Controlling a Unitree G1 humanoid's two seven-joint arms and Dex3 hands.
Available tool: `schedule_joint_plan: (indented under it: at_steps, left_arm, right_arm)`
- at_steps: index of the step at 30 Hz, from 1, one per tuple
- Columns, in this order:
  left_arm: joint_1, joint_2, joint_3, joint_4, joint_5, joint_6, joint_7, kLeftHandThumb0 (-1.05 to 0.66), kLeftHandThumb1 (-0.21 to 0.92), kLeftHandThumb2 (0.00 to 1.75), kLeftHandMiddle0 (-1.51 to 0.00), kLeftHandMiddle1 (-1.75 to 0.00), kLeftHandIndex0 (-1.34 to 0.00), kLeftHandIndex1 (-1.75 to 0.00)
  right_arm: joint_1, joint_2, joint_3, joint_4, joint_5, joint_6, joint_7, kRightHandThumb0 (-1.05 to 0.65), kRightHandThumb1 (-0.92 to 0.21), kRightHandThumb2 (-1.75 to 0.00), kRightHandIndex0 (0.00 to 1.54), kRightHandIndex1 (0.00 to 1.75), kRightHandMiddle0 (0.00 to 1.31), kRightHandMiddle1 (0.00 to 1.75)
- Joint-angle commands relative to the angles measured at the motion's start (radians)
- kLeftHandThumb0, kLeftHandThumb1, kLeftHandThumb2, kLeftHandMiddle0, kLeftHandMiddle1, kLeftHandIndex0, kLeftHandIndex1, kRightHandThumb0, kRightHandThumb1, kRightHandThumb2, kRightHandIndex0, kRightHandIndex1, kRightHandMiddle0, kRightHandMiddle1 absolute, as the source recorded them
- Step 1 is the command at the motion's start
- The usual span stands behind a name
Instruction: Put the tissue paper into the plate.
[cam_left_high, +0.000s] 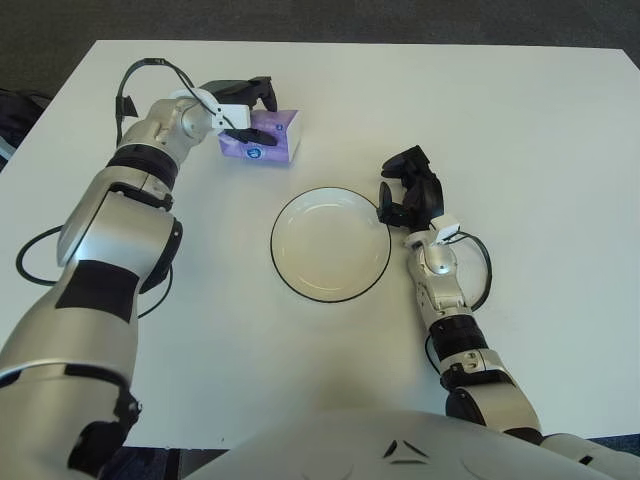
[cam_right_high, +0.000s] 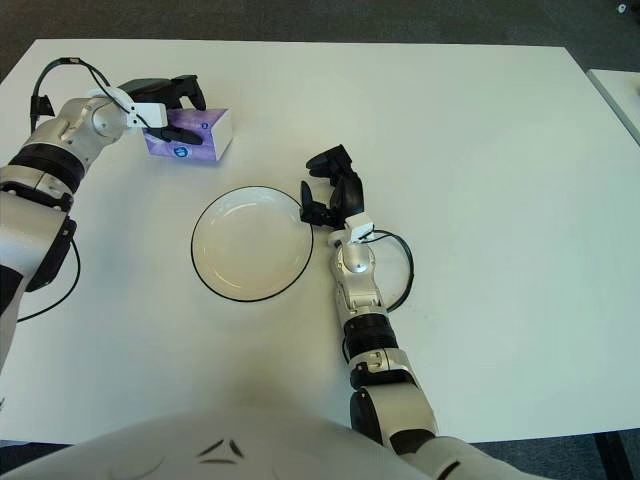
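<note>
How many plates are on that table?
1. The plate sits mid-table, empty, just left of the right hand. The left hand grips the tissue box beyond it. Nothing seems hidden.

White table (cam_left_high: 520, 120), dark floor (cam_left_high: 300, 18) beyond.
</note>
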Motion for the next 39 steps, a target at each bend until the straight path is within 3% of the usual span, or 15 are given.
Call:
schedule_joint_plan:
  at_steps: [1,16,29,39]
  left_arm:
    - [0.049,0.023,0.003,-0.023,-0.015,-0.041,-0.079,-0.64,0.9,0.21,-0.51,-0.98,-0.19,-1.38]
    - [0.043,0.057,-0.043,-0.077,0.041,-0.07,-0.133,-0.68,0.92,0.25,-0.52,-0.9,-0.22,-1.27]
    - [0.021,0.089,-0.156,-0.1,0.215,-0.052,0.053,-0.69,0.92,0.28,-0.51,-0.91,-0.19,-1.29]
    - [0.018,0.113,-0.201,-0.11,0.3,-0.06,0.214,-0.73,0.92,0.34,-0.46,-1.11,-0.18,-1.35]
  right_arm:
    - [0.105,0.01,-0.012,0.102,0.024,0.004,0.005,-0.01,-0.4,-1.16,0.61,1.69,0.4,1.6]
    - [0.091,0.011,-0.016,0.123,0.027,0.005,0.017,-0.01,-0.41,-1.15,0.62,1.66,0.39,1.61]
    - [0.089,0.006,-0.018,0.13,0.017,0.004,0.017,-0.01,-0.41,-1.15,0.62,1.67,0.38,1.61]
    - [0.095,0.005,-0.019,0.127,0.025,0.003,0.027,-0.01,-0.4,-1.18,0.61,1.7,0.39,1.61]
